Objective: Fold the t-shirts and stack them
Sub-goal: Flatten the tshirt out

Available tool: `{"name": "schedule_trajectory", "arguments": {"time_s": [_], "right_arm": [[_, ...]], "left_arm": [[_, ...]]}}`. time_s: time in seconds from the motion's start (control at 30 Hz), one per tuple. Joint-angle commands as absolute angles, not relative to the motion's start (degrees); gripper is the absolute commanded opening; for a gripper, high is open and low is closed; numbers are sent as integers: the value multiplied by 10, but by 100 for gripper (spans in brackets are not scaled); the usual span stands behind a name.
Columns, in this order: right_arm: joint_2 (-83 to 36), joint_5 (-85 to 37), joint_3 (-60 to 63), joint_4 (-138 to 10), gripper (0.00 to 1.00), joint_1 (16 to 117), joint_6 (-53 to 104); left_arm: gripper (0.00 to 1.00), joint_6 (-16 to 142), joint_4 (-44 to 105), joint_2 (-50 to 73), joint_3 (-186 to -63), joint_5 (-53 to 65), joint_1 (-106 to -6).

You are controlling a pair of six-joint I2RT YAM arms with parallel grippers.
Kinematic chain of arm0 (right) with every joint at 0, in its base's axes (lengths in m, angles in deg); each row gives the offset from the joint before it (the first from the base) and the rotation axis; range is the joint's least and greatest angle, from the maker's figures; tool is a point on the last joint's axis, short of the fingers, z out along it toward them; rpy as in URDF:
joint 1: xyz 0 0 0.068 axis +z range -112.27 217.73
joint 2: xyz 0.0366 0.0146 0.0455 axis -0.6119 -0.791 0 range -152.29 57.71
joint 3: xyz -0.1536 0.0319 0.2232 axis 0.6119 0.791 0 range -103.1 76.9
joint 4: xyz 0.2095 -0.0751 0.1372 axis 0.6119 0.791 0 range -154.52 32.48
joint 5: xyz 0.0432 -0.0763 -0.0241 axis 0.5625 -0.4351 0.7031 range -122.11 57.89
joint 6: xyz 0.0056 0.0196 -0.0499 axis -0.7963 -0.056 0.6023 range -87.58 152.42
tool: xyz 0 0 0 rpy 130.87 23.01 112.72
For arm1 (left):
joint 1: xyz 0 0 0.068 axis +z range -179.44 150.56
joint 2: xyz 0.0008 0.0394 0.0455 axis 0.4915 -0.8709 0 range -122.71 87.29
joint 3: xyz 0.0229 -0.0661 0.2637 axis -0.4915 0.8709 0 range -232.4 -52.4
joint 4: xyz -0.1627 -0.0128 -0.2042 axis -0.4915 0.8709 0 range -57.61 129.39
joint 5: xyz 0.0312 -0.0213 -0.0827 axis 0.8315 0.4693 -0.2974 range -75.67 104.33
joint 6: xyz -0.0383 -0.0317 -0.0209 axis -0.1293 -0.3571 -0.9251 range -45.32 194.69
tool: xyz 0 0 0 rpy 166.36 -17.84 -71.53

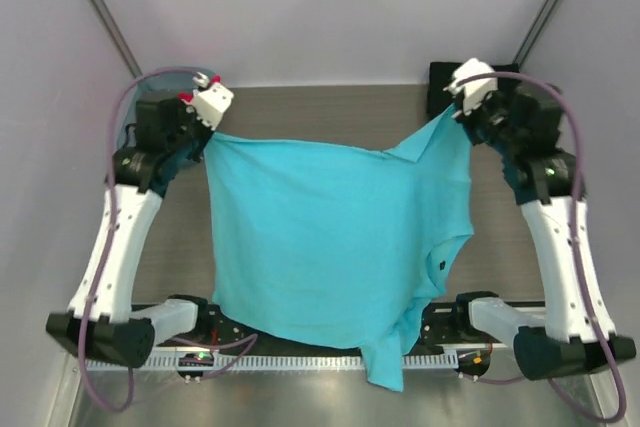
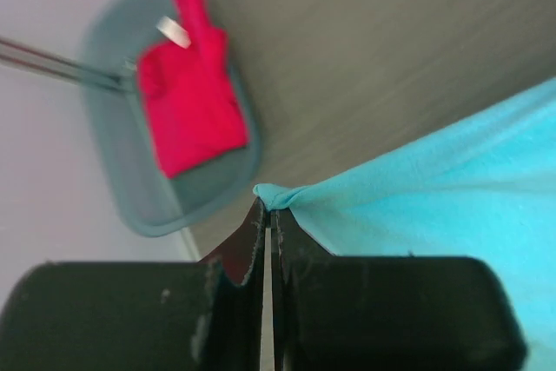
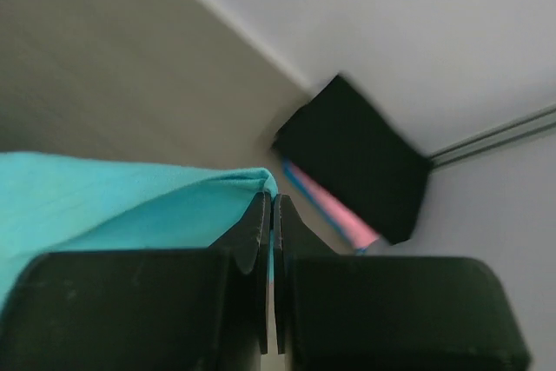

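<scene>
While both arms reach toward the far edge of the worktop, the turquoise t-shirt hangs stretched between them as a broad sheet. The left jaws, on the left arm, are pressed almost together on a small bunched tip of the cloth near the far left corner, with only a thin slit between them in the left wrist view. The right jaws, on the right arm, are closed just as tightly on the opposite tip of the cloth near the far right corner. Between the two grips the far edge of the shirt dips slightly toward the middle. From there the fabric runs back across the centre of the worktop and drapes over the arm bases at the near edge, where one sleeve trails lowest on the right side. A small dark neck label shows close to the shirt's right edge. At the far left corner, beside the wall, sits a blue-grey tub with the red-magenta t-shirt lying inside it. At the far right corner the black t-shirt lies flat, and a strip of the pink t-shirt shows beneath its near edge; both are blurred in the right wrist view.
</scene>
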State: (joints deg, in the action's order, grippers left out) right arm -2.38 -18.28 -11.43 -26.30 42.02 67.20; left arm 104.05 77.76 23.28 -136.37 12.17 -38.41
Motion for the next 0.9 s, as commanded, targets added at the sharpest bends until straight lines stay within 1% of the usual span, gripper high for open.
{"name": "schedule_trajectory", "arguments": {"time_s": [0.0,0.03,0.07,0.1,0.13,0.2,0.23,0.27,0.3,0.33,0.37,0.4,0.43,0.47,0.57,0.6,0.63,0.67,0.8,0.87], "right_arm": [[-54,-159,-7,-348,1,418,706],[-67,-160,36,-364,1,420,713],[-83,-164,53,-395,1,422,725],[-127,-175,66,-413,1,424,728],[-152,-179,79,-427,1,426,731],[-213,-201,76,-466,1,426,727],[-278,-215,59,-476,1,427,723],[-309,-224,45,-490,1,427,720],[-338,-233,29,-500,1,427,715],[-392,-251,2,-511,1,426,712],[-416,-258,-16,-529,1,426,708],[-446,-272,-63,-531,1,426,700],[-499,-279,-91,-529,1,426,694],[-531,-286,-151,-527,1,426,690],[-636,-304,-238,-521,1,425,673],[-658,-308,-293,-518,1,426,664],[-701,-314,-320,-512,1,426,659],[-718,-317,-367,-512,1,426,654],[-791,-318,-457,-511,1,426,639],[-822,-318,-496,-511,1,425,634]], "left_arm": [[0,1061,669,161,-1296,105,-383],[0,1058,656,133,-1290,99,-383],[0,1055,634,107,-1289,95,-383],[0,1053,627,79,-1293,88,-383],[0,1051,623,13,-1315,84,-383],[0,1037,621,-58,-1354,80,-384],[0,1031,626,-122,-1379,78,-383],[0,1026,635,-158,-1431,81,-384],[0,1019,639,-188,-1458,83,-384],[0,1017,642,-240,-1481,85,-384],[0,1016,642,-263,-1526,95,-384],[0,1018,642,-283,-1545,99,-384],[1,1019,640,-321,-1567,105,-385],[0,1021,639,-336,-1599,122,-387],[0,1033,637,-397,-1672,138,-388],[0,1036,638,-410,-1688,156,-388],[0,1040,639,-422,-1706,160,-388],[0,1040,639,-449,-1745,171,-388],[0,1044,643,-510,-1837,189,-388],[0,1047,641,-537,-1861,189,-388]]}}
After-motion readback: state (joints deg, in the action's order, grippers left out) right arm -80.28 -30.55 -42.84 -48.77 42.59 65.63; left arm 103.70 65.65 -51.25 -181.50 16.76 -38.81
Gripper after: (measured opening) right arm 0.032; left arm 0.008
